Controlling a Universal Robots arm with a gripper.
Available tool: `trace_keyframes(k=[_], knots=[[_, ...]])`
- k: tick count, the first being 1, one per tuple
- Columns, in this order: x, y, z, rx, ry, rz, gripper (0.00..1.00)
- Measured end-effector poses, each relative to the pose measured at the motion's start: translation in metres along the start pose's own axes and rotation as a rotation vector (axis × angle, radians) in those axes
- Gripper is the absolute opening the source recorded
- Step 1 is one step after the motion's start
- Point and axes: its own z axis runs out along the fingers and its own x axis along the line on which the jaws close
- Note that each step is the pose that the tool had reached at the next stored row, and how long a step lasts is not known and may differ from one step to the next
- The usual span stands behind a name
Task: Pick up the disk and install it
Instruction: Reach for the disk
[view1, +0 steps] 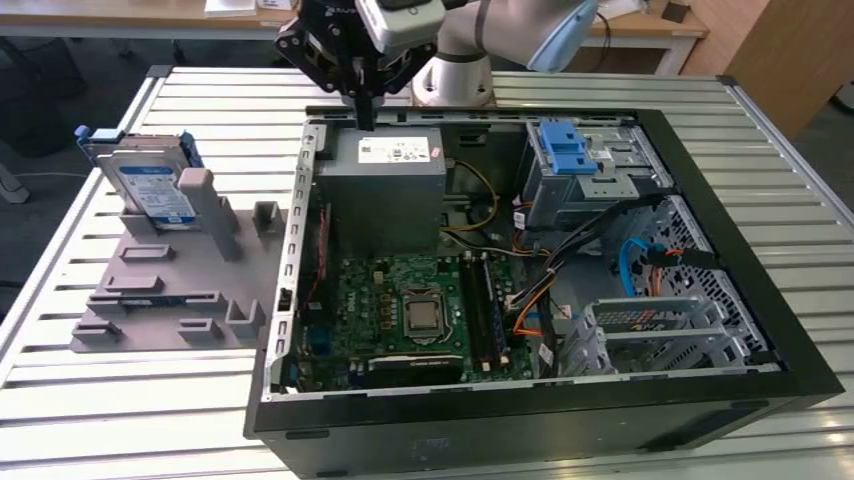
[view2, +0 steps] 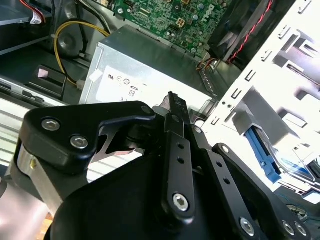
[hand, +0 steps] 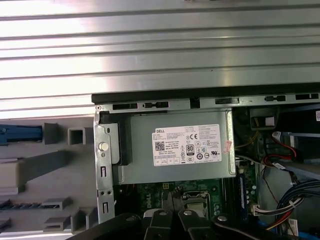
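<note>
The disk (view1: 150, 188) is standing on edge in the grey tray (view1: 160, 300), near the table's (view1: 80, 400) far corner on the exterior view's left. It is sitting well apart from the gripper (view1: 363, 112), which is hanging over the far rim of the computer case (view1: 747, 260), above the grey metal box (view1: 387, 190), fingers pressed together and holding nothing. I am judging the pick as not yet begun. To do it well I am planning on spreading the fingers wide, squaring to the disk's flat faces and staying clear of the tray's posts. The first wrist view is showing me the box's sticker (hand: 186, 145) head-on, while the exterior view is giving me the whole gap between gripper and disk
</note>
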Motion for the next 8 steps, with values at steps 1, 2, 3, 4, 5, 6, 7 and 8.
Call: trace_keyframes(k=[1, 2, 3, 4, 5, 6, 7, 8], knots=[[0.0007, 0.0000, 0.0000, 0.0000, 0.0000, 0.000, 0.11], [0.0013, -0.0001, -0.0001, 0.0001, 0.0000, 0.000, 0.11], [0.0018, -0.0001, -0.0001, 0.0001, 0.0000, 0.000, 0.11], [0.0023, -0.0002, -0.0001, 0.0000, 0.0001, 0.000, 0.11], [0.0030, -0.0002, -0.0001, 0.0001, 0.0000, 0.000, 0.11], [0.0038, -0.0003, -0.0002, 0.0001, 0.0000, 0.000, 0.11], [0.0048, -0.0004, -0.0002, 0.0000, 0.0000, 0.000, 0.11], [0.0057, -0.0004, -0.0002, 0.0001, 0.0001, 0.000, 0.11]])
